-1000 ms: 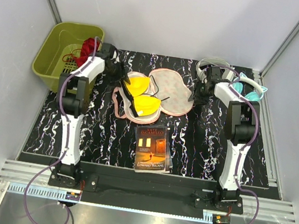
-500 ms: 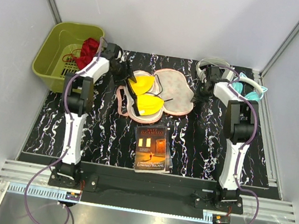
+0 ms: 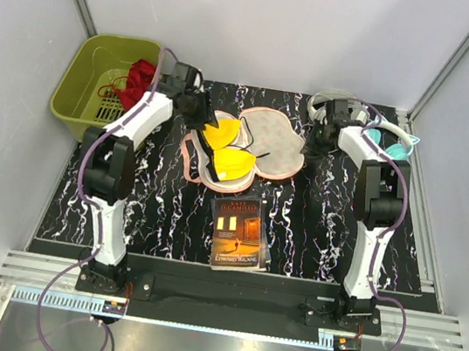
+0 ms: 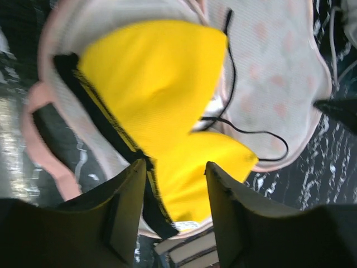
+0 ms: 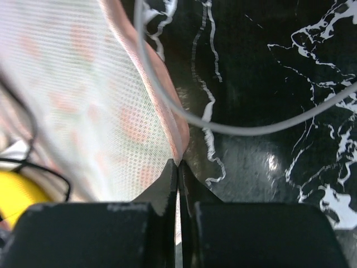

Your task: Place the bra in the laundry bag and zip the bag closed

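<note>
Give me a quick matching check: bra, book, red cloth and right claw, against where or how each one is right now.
1 bra
2 book
3 red cloth
4 right claw

A in the green basket
B shut on the laundry bag at its pink edge
C lying in the open bag
D on the table, nearer the arms than the bag

Pairs: 1-C, 2-D, 3-A, 4-B

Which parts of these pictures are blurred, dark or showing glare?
Right wrist view: the bag mesh is blurred, and a glare spot sits on the table. Left wrist view: the bra is fairly sharp, the left gripper dark. Top view: even light, all sharp.
</note>
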Robot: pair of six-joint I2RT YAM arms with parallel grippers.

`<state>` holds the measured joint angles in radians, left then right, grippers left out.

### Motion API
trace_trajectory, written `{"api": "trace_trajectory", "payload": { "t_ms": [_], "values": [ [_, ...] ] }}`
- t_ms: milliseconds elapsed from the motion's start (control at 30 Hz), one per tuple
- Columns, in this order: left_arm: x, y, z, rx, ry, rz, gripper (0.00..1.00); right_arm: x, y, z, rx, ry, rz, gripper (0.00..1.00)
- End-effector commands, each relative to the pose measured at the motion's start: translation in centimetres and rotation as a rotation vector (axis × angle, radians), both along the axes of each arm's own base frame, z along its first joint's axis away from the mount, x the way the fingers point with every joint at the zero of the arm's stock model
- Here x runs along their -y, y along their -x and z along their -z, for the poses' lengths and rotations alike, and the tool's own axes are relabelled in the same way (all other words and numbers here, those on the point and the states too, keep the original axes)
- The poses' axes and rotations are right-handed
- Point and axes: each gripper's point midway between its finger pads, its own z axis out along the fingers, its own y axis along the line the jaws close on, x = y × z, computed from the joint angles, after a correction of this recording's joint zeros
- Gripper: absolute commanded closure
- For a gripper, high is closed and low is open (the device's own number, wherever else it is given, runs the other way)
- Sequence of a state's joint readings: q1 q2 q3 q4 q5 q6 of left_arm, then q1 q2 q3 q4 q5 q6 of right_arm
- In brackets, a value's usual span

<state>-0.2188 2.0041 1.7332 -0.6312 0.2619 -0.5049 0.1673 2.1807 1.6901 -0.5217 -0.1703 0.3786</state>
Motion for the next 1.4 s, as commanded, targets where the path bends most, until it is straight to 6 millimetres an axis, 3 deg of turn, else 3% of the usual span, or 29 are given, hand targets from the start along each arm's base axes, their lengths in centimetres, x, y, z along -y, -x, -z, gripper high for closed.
{"api": "trace_trajectory", "payload": {
  "t_ms": [0,133,267,500,533,600,633,767,800,900,1067,1233,1367],
  "values": [
    [2.8,1.0,2.5,-0.055,0.047,0.043,0.54,-0.6,-0.4,-7.9,0.135,-0.066,0.028,1.00],
    [4.6,1.3,5.6,-0.123,0.061,0.060,0.60,-1.8,0.7,-11.3,0.179,-0.116,0.012,1.00],
    [4.5,0.9,8.5,-0.166,0.047,0.045,0.61,-4.5,2.4,-13.2,0.182,-0.181,-0.031,1.00],
    [4.7,0.7,10.6,-0.200,0.047,0.038,0.61,-13.2,6.3,-14.9,0.140,-0.298,-0.172,1.00],
    [4.9,0.9,10.6,-0.200,0.055,0.040,0.62,-14.2,6.5,-14.4,0.124,-0.302,-0.190,1.00],
    [4.9,1.3,10.8,-0.202,0.059,0.041,0.62,-15.9,6.3,-15.2,0.141,-0.320,-0.217,1.00],
    [4.8,1.2,10.3,-0.190,0.063,0.037,0.62,-17.1,6.6,-14.7,0.126,-0.326,-0.237,1.00],
    [4.9,1.2,9.5,-0.172,0.068,0.047,0.62,-19.3,6.1,-16.7,0.164,-0.362,-0.277,1.00],
    [5.1,1.1,8.5,-0.153,0.084,0.055,0.60,-21.6,6.2,-17.2,0.165,-0.396,-0.320,1.00],
    [4.8,0.9,7.9,-0.141,0.085,0.045,0.53,-22.7,6.5,-16.5,0.141,-0.405,-0.330,1.00],
    [3.8,0.6,4.6,-0.087,0.125,0.043,0.41,-22.8,6.7,-15.0,0.120,-0.382,-0.323,1.00],
    [0.3,1.4,1.9,-0.075,0.194,0.000,0.33,-22.1,6.9,-14.5,0.136,-0.335,-0.345,1.00],
    [-1.2,3.2,2.2,-0.108,0.213,-0.005,0.27,-22.4,7.5,-14.3,0.121,-0.346,-0.389,1.00]
  ]
}}
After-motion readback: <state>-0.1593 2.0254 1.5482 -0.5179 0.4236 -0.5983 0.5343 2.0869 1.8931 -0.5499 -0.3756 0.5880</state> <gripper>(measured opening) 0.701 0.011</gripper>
